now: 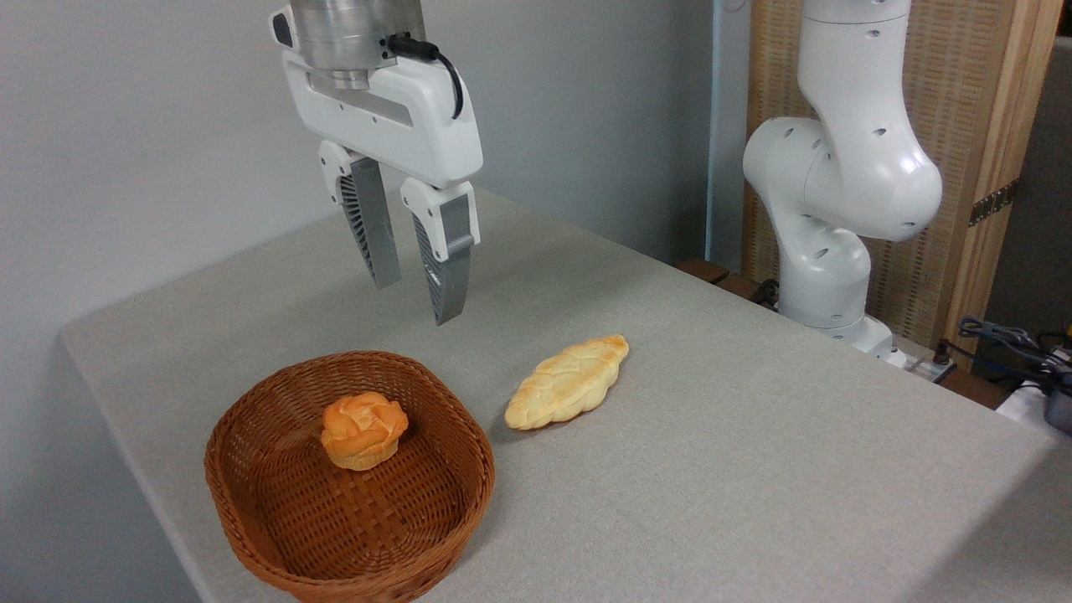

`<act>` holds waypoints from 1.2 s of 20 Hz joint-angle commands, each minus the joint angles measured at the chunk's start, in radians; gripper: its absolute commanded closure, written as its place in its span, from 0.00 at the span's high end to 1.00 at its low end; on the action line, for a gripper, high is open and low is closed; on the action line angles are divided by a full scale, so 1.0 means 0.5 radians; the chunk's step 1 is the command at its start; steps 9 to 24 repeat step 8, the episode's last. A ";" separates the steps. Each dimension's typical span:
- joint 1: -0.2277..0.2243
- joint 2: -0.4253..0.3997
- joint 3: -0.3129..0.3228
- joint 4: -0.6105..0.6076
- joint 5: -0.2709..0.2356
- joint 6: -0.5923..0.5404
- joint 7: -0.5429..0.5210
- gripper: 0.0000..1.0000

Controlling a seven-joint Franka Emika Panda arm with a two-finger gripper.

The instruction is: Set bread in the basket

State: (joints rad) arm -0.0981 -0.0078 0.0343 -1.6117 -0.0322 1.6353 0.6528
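The bread sits inside the basket, toward its 12 o'clock wall. It looks light and squashy; grip its paler base. The hand hangs above, released, empty.

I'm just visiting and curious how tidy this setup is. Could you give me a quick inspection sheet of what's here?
Surface: table under a plain grey cloth.
Job's things: round bun sits inside the wicker basket.
Clutter: braided loaf lies on the cloth, right of the basket, apart from it.
Hand: hand hangs open and empty above the basket's far rim.
Cables: black cable on the hand; a bundle of cables at far right.
Surroundings: grey wall, wooden panel behind the arm.
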 commanded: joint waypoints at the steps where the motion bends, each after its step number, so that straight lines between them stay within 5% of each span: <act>1: -0.009 -0.006 0.030 0.027 0.031 -0.092 -0.005 1.00; 24: -0.009 -0.003 0.030 0.027 0.058 -0.095 0.001 1.00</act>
